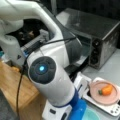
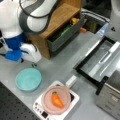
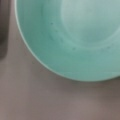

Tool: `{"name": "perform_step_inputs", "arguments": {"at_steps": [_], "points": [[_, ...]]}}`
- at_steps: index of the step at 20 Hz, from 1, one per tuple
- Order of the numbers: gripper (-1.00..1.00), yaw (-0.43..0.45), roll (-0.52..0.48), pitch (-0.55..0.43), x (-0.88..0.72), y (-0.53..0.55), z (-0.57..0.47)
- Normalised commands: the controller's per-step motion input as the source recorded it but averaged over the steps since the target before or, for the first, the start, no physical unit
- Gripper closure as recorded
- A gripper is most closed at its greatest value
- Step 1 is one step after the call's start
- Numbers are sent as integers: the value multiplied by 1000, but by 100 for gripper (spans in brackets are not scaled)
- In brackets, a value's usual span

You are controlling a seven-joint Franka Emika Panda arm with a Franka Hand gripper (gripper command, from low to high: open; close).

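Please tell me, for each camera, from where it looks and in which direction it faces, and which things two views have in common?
Front view: close behind the arm, looking past it at the oven and the carrot on a pink pan.
Front view: high up, looking down on the table, teal bowl, carrot, wooden drawer unit; arm at top left.
Wrist view: straight down onto the bowl; a gripper finger shows at the left edge.
Shared: both front views show carrot, pan, oven.

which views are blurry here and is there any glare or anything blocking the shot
Both front views are soft; in a front view the arm blocks the left and middle, and the oven top shows pale glare. The wrist view is blurred, filled by the teal bowl on the grey table; a finger of the hand shows at the left edge.
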Motion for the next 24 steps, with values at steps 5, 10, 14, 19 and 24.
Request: {"name": "perform_step_inputs", "arguments": {"at_steps": [5,10,14,19,24], "points": [[-100,147,298,190,428,-487,65],[-100,163,294,187,410,-414,63],[-100,165,289,192,342,-320,128],[-100,160,276,181,310,-297,128],[-100,154,267,172,306,-302,117]]}}
